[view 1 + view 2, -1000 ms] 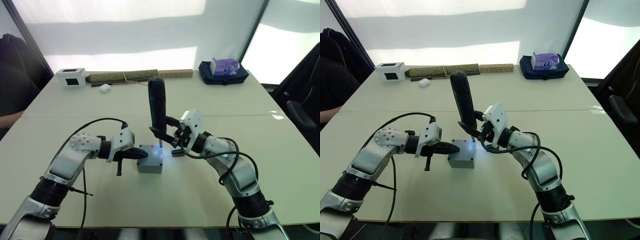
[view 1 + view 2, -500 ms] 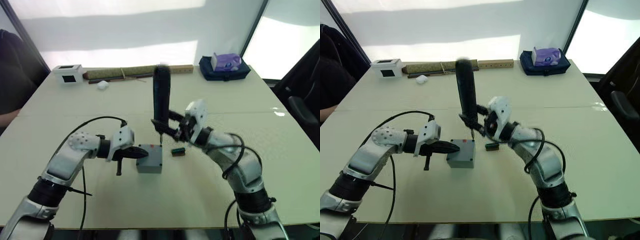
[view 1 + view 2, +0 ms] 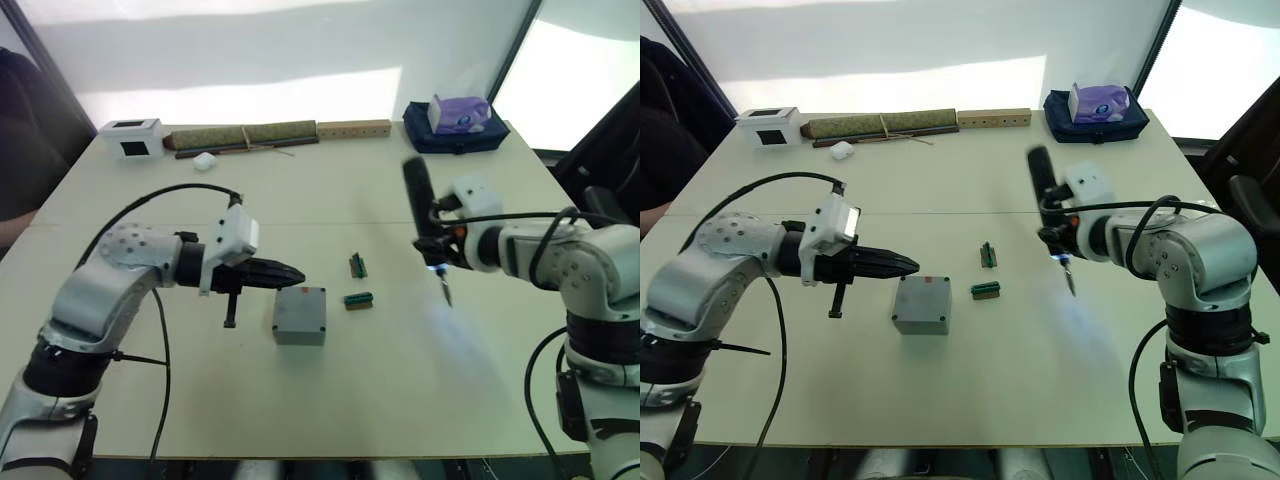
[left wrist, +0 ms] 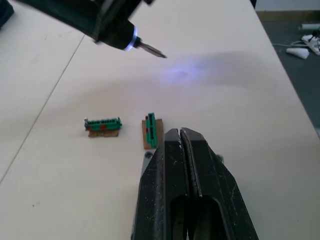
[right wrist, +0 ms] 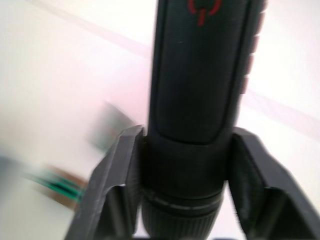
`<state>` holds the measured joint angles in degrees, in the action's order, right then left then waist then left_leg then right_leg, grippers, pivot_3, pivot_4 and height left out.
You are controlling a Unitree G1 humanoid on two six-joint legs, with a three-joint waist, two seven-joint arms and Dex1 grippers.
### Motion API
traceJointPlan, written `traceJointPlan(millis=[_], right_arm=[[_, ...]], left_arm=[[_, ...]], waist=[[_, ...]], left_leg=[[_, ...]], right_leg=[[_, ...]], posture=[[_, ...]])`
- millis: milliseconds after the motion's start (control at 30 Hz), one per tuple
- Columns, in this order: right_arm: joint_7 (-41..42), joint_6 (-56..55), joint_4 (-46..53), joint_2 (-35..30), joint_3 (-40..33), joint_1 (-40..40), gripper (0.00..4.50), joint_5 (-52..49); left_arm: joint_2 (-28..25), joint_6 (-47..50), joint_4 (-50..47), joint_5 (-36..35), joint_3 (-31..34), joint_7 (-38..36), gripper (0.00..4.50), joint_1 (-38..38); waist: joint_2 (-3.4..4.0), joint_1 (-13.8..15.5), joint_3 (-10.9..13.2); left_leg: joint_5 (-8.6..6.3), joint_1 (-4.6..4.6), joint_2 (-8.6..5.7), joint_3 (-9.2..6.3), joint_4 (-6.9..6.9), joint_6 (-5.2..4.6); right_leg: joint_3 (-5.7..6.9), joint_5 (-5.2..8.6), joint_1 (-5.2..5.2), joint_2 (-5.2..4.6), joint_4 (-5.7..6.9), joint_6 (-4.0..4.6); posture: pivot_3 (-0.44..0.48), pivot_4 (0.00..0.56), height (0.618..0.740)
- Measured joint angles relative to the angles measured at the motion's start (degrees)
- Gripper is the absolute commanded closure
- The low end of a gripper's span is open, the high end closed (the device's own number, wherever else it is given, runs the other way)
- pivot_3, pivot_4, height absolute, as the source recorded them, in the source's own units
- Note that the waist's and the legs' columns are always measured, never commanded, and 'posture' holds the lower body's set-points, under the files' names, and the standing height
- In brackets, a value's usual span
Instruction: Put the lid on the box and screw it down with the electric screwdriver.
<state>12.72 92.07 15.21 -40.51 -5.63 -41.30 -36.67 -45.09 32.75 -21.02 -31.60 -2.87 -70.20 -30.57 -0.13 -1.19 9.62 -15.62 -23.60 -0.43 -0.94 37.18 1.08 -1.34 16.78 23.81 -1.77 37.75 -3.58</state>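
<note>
Box [image 3: 300, 315] sits near the middle of the table [image 3: 330, 400], grey and closed-looking, with what seems to be the lid [image 3: 923, 296] already seated flush on top, a small red mark on its upper face. Just beside it, on its left, the left gripper [image 3: 290, 276] hangs a little above the table with its two black fingers pressed together on nothing, tips pointing rightward over the box. Two small green circuit pieces [image 3: 358, 282] lie just past the box on the other side.

Well off to the right, the right gripper [image 5: 187, 175] has its jaws clamped around the barrel of the electric screwdriver [image 3: 425, 220], low on the body near the collar. The tool leans well over, bit down, its white light glowing over bare table, well apart from the box.

From where I stand the box looks like stiff metal, light enough to slide if pushed from above, so I'd steady it by the side walls. The screwdriver looks smooth and top-heavy; the grip low on the barrel seems sound, though its thin bit could skate off a screw head
</note>
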Motion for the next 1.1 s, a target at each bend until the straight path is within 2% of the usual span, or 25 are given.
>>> traceJointPlan(millis=[100, 233, 333, 567, 600, 733, 767, 800, 867, 933, 1033, 1100], right_arm=[[0.5, 0.0, -3.3, -1.3, -0.1, -0.4, 2.74, -2.5], [-1.3, 0.0, -9.4, -4.2, 1.3, -0.8, 2.74, -3.7], [-2.1, 0.1, -14.8, -7.0, 5.9, -0.8, 2.74, -5.8], [-3.5, 0.1, -23.8, -6.6, 7.6, -3.0, 2.74, -6.4], [-3.6, 0.1, -24.2, -6.5, 7.6, -3.1, 2.24, -6.2], [-4.2, 0.0, -24.4, -5.5, 7.4, -3.2, 0.93, -5.9], [-4.1, 0.1, -24.2, -5.5, 7.4, -3.4, 0.39, -5.9], [-4.1, 0.1, -23.8, -5.6, 7.4, -3.4, 0.07, -5.6], [-3.1, 0.0, -20.7, -6.6, 8.6, -3.4, 0.02, -4.6], [-0.3, -0.7, -14.6, -10.4, 10.9, -4.1, 0.02, -4.4], [7.7, -7.2, -3.7, -18.6, 14.3, -5.4, 0.02, -3.5], [13.7, -12.6, 1.5, -21.3, 14.9, -5.1, 0.02, -3.2]], left_arm=[[0.0, 2.2, -2.1, -3.4, 0.4, 0.2, 4.5, -0.5], [-0.6, 3.0, -2.7, -5.1, 2.0, 0.7, 4.5, -0.8], [-0.6, 2.9, -2.8, -5.2, 2.0, 1.7, 4.5, -0.8], [-0.6, 2.9, -4.1, -6.6, 2.2, 2.9, 4.5, -0.7], [-0.6, 2.9, -4.2, -6.6, 2.2, 3.2, 4.5, -0.7], [-0.8, 2.9, -4.6, -6.8, 2.6, 3.7, 4.5, -0.4], [-1.0, 2.9, -4.9, -6.9, 2.7, 3.9, 4.5, -0.2], [-1.2, 2.9, -5.1, -7.0, 2.8, 3.9, 4.5, 0.2], [-1.9, 2.9, -5.1, -7.0, 2.8, 3.9, 4.5, 1.3], [-2.8, 2.9, -4.9, -6.9, 3.0, 4.0, 4.5, 1.5], [-4.8, 1.5, -2.8, -4.7, 3.5, 3.9, 4.5, 1.9], [-5.4, 0.1, -0.1, -2.5, 3.5, 3.9, 4.5, 3.3]], waist=[[0.03, -0.3, 0.1], [-0.04, 0.0, 0.2], [-0.15, 0.1, 0.3], [-0.51, 0.4, 0.3], [-0.55, 0.4, 0.3], [-0.57, 0.3, 0.3], [-0.57, 0.3, 0.3], [-0.56, 0.4, 0.3], [-0.45, 0.4, 0.4], [-0.23, 0.4, 0.6], [-0.14, 0.3, 0.6], [-0.16, 0.0, 0.6]], left_leg=[[0.0, -0.01, 0.18, 0.08, -0.05, -0.02], [0.0, 0.0, 0.17, 0.14, 0.05, -0.03], [0.01, 0.08, 0.15, 0.22, 0.2, -0.05], [0.01, 0.22, 0.14, 0.2, 0.3, -0.05], [0.01, 0.23, 0.14, 0.2, 0.33, -0.06], [-0.01, 0.22, 0.15, 0.2, 0.5, -0.08], [-0.01, 0.22, 0.15, 0.2, 0.53, -0.09], [-0.01, 0.21, 0.14, 0.2, 0.53, -0.09], [-0.01, 0.15, 0.14, 0.2, 0.56, -0.09], [-0.02, 0.1, 0.14, 0.19, 0.57, -0.1], [-0.06, 0.11, 0.16, 0.16, 0.54, -0.16], [-0.06, 0.17, 0.19, 0.19, 0.53, -0.16]], right_leg=[[-0.09, 0.03, 0.1, 0.33, 0.03, 0.03], [-0.1, 0.02, 0.11, 0.32, 0.14, 0.02], [-0.12, 0.01, 0.0, 0.29, 0.2, -0.01], [-0.11, -0.02, -0.25, 0.29, 0.16, -0.07], [-0.11, -0.04, -0.29, 0.29, 0.15, -0.1], [-0.11, -0.08, -0.35, 0.29, 0.15, -0.17], [-0.11, -0.08, -0.34, 0.29, 0.16, -0.18], [-0.11, -0.09, -0.34, 0.29, 0.16, -0.19], [-0.11, -0.09, -0.27, 0.29, 0.19, -0.19], [-0.1, -0.09, -0.21, 0.29, 0.2, -0.19], [-0.09, -0.07, -0.18, 0.33, 0.18, -0.2], [-0.1, -0.07, -0.21, 0.35, 0.18, -0.2]], posture=[[0.0, 0.15, 0.74], [0.0, 0.15, 0.74], [0.0, 0.15, 0.74], [0.0, 0.15, 0.74], [0.0, 0.15, 0.74], [0.0, 0.15, 0.74], [0.0, 0.15, 0.74], [0.0, 0.15, 0.74], [0.0, 0.15, 0.74], [0.0, 0.15, 0.74], [0.0, 0.15, 0.74], [0.0, 0.15, 0.74]])
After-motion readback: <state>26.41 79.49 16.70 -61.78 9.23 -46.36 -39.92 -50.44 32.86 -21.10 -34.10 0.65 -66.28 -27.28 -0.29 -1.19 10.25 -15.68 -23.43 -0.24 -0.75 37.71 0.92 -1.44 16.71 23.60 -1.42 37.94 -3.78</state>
